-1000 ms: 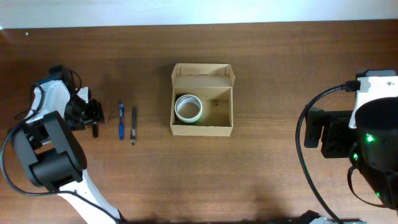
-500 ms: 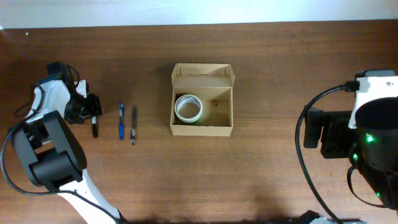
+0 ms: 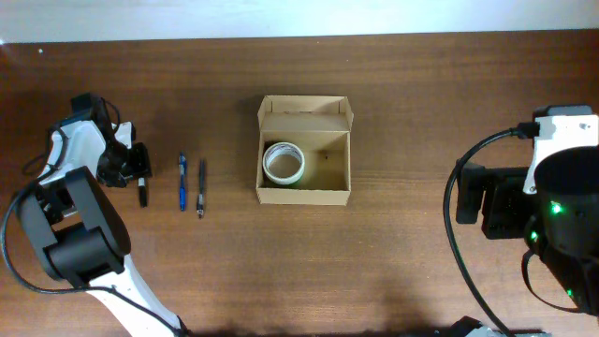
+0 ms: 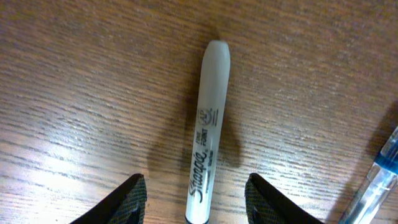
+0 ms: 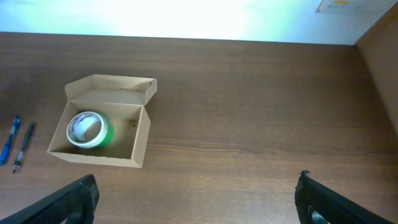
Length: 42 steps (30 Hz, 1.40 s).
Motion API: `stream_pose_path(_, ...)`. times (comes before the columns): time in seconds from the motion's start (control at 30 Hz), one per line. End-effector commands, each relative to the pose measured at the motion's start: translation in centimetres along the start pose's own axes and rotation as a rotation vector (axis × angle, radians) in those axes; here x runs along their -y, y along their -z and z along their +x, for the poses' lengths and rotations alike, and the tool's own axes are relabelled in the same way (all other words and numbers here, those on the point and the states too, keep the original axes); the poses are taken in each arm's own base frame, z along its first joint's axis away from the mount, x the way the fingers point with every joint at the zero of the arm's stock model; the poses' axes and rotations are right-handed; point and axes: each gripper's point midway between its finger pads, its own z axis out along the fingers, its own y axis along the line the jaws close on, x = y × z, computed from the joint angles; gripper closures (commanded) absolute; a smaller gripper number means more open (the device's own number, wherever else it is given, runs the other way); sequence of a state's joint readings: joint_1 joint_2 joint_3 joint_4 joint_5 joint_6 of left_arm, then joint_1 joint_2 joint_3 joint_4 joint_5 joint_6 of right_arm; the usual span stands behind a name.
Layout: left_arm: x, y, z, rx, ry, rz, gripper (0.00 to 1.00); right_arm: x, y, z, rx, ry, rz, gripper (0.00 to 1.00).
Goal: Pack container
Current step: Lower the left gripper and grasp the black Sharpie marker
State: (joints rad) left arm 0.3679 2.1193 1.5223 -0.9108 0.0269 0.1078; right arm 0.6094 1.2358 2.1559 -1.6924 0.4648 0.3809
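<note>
The container (image 3: 304, 196), a tan cardboard box with its flap lid open to the far side, stands mid-table, and the right wrist view shows it as well (image 5: 99, 156). Inside it lies a green tape roll (image 3: 283, 162). A grey Sharpie marker (image 4: 208, 143) lies on the wood at the far left (image 3: 142, 195). My left gripper (image 4: 196, 182) straddles the marker's middle, open, with a gap on each side. My right gripper (image 5: 196, 190) hangs wide open at the right, holding nothing.
A blue pen (image 3: 182, 181) and a black pen (image 3: 201, 187) lie side by side between the marker and the box. The blue pen (image 4: 380, 185) is just right of my left fingers. The right arm (image 3: 552, 215) fills the table's right edge.
My left gripper's jaws have narrowed around the marker and the wrist has shifted slightly. The right arm, box and pens have not moved.
</note>
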Motion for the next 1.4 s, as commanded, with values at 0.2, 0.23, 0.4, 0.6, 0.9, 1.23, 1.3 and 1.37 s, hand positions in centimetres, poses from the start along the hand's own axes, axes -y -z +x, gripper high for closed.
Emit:
stream_pose_path(0.2, -0.2, -0.1, -0.1, -0.005, 0.018, 0.010, 0.50, -0.2, -0.1, 0.3, -0.015, 0.010, -0.011, 0.01)
stream_pose_path(0.23, -0.2, -0.2, -0.1, -0.007, 0.018, 0.011, 0.50, -0.2, -0.1, 0.3, -0.015, 0.010, -0.011, 0.01)
stream_pose_path(0.4, -0.2, -1.9, 0.8, -0.060, 0.019, 0.009, 0.50, -0.2, -0.1, 0.3, -0.015, 0.010, -0.011, 0.01)
stream_pose_path(0.6, -0.2, -3.0, 1.4, -0.097, 0.020, 0.013, 0.51, -0.2, -0.1, 0.3, -0.016, 0.010, -0.010, 0.01)
stream_pose_path(0.9, -0.2, -3.0, 1.3, -0.094, 0.020, 0.013, 0.57, -0.2, -0.1, 0.3, -0.015, 0.010, -0.010, 0.01)
stream_pose_path(1.23, -0.9, -3.0, 0.9, -0.078, 0.017, -0.027, 0.91, -0.2, -0.1, 0.3, -0.015, 0.010, -0.010, 0.01)
stream_pose_path(1.3, -0.9, -3.0, 0.9, -0.076, 0.017, -0.027, 0.97, -0.2, -0.1, 0.3, -0.015, 0.010, -0.010, 0.01)
stream_pose_path(1.37, -0.9, -3.0, 0.8, -0.075, 0.017, -0.027, 0.98, -0.2, -0.1, 0.3, -0.015, 0.010, -0.010, 0.01)
